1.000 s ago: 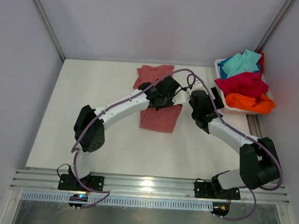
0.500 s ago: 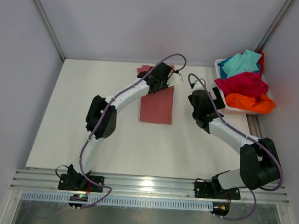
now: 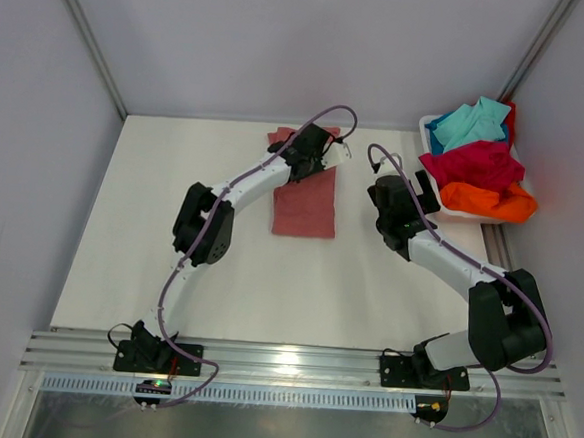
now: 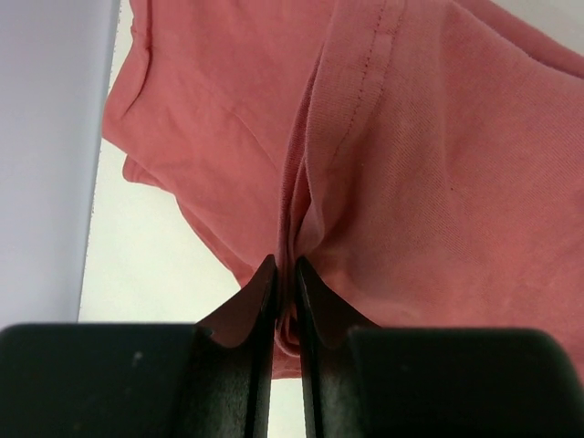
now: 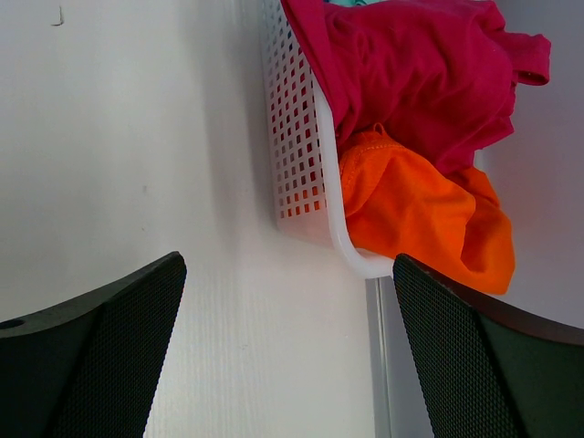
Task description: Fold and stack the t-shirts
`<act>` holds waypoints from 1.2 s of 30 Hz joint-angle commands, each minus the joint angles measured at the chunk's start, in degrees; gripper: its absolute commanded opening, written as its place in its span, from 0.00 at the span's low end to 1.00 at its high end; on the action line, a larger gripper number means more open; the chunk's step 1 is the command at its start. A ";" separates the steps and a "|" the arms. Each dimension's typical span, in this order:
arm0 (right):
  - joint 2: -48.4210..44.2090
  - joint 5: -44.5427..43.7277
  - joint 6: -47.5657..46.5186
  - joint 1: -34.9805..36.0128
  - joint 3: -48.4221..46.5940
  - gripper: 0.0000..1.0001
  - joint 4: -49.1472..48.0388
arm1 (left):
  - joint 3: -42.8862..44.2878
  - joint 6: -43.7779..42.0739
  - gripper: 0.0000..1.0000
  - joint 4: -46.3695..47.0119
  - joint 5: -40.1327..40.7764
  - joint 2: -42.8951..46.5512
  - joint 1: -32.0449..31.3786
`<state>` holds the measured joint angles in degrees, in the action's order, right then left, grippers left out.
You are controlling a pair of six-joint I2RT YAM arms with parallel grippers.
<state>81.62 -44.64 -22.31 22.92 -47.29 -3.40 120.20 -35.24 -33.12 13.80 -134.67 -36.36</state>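
Note:
A dusty salmon-pink t-shirt (image 3: pixel 306 202) lies partly folded on the white table, toward the far middle. My left gripper (image 3: pixel 322 147) hangs over its far end and is shut on a pinched fold of the cloth. In the left wrist view the black jaws (image 4: pixel 285 265) squeeze a ridge of pink t-shirt (image 4: pixel 438 164). My right gripper (image 3: pixel 414 194) stands open beside the tub with nothing between its fingers (image 5: pixel 109 338). Crimson (image 3: pixel 476 164), orange (image 3: pixel 489 201) and turquoise (image 3: pixel 469 121) t-shirts lie heaped in the tub.
The white perforated tub (image 3: pixel 431 123) sits at the far right corner by the wall, its side (image 5: pixel 297 137) close ahead of the right gripper. Grey walls close off the left, back and right. A metal rail runs along the near edge.
My left gripper has moved from the shirt's middle toward the far edge with the pink cloth pinched in it. The shirt now lies shorter and narrower. The right arm has not moved.

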 commanded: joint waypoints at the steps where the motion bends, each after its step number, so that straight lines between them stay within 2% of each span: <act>1: -0.85 0.17 1.04 0.11 -2.28 0.99 -1.52 | 1.53 -0.26 0.15 3.15 -1.41 0.02 -0.20; 21: -0.41 0.61 1.39 0.11 -2.63 0.99 -0.82 | 1.44 -1.05 0.15 4.12 -2.38 -1.73 -1.08; 36: 0.29 0.78 1.30 0.11 -2.64 0.99 -0.73 | 1.09 -0.09 0.15 7.19 0.52 -3.41 -1.70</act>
<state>81.76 -43.97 -22.26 22.92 -47.51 -2.96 120.20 -36.38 -29.82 13.28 -138.72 -37.36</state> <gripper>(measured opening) 0.993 0.147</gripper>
